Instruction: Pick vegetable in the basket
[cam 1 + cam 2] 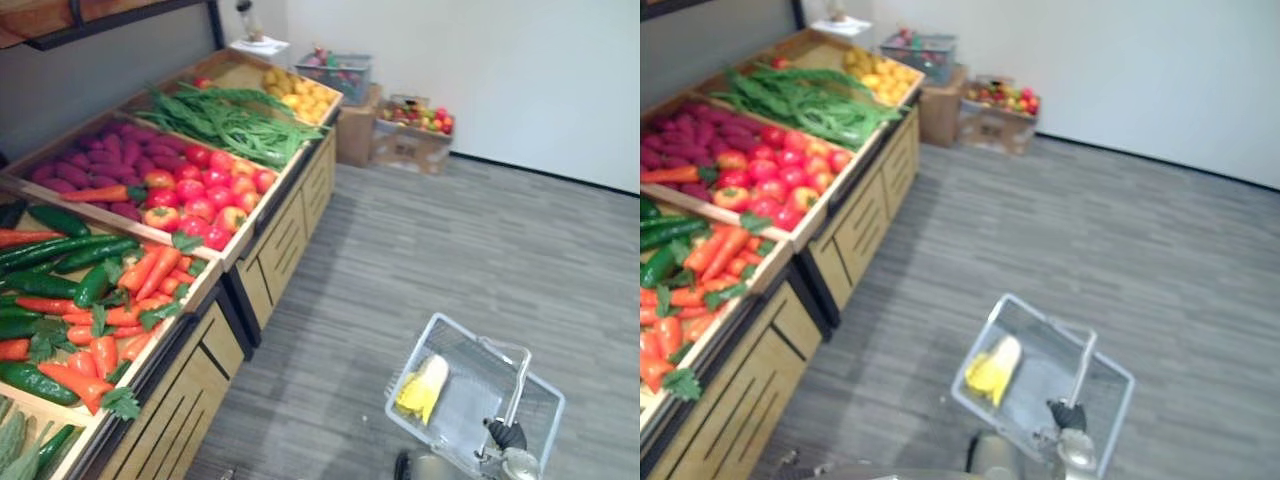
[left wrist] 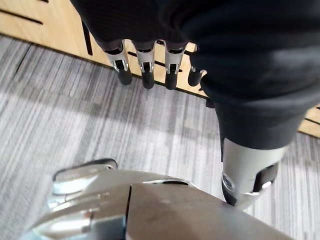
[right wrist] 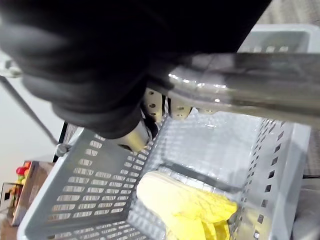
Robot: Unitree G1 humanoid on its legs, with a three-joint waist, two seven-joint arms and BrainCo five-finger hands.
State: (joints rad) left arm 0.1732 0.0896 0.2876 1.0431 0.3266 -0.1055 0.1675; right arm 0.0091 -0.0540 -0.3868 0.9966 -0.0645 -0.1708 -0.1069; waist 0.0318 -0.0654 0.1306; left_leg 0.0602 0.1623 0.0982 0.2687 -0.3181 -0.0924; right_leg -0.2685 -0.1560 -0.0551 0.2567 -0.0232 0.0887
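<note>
So far one yellow veg (image 1: 423, 390) lies in the grey basket (image 3: 90, 210) at lower right, handle (image 3: 280, 95) gripped by the right hand (image 1: 505, 434) w/ curled fingers, left hand (image 2: 150, 25) loose-fingered & empty, so more picking from the stand (image 1: 290, 240) at left prob. remains.

R hand (image 1: 1068, 415) holding basket (image 1: 1038, 378), yellow veg (image 1: 994, 370) inside

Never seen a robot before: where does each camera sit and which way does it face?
Left eye view: on the head, down at vegetable stand and basket; right hand on its handle.
Right eye view: beside it, same scene.
Left wrist view: along the open left hand toward the floor.
Right wrist view: past the right hand into the basket.
Eye views and right wrist share the yellow vegetable.
</note>
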